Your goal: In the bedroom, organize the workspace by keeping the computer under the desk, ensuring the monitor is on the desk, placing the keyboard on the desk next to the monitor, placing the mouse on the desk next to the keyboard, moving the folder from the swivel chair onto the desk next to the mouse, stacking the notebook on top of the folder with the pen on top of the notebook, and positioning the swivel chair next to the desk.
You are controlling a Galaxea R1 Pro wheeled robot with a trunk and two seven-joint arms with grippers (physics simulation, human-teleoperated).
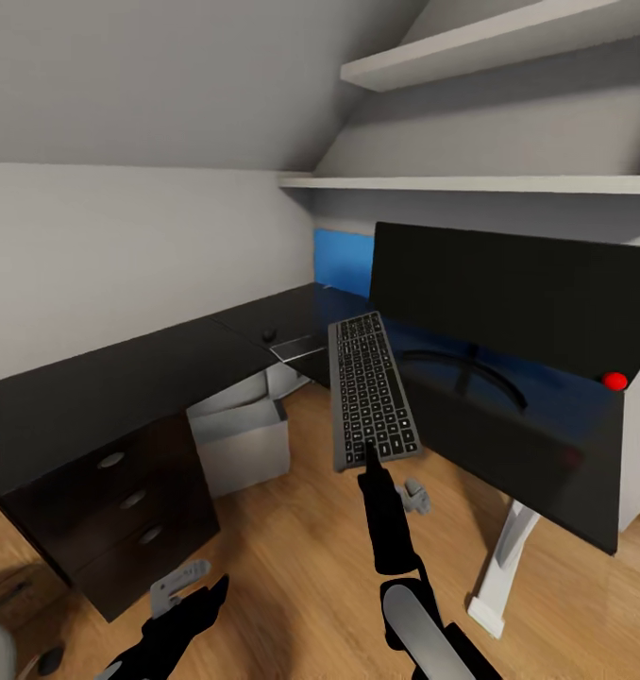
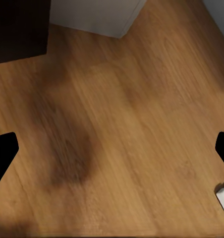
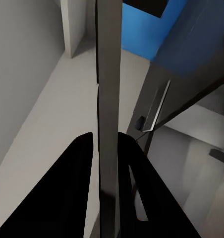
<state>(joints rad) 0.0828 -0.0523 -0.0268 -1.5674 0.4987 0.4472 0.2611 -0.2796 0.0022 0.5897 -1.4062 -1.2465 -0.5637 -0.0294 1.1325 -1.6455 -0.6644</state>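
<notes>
Two jaws of the right gripper (image 3: 106,163) pinch the keyboard's (image 1: 369,389) near edge.

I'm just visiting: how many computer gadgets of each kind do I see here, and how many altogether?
Grey flat keyboard with black keys, held edge-on in the right tool: 1
Large black flat monitor on the black desk: 1
Small black mouse on the desk: 1
Total: 3
</notes>
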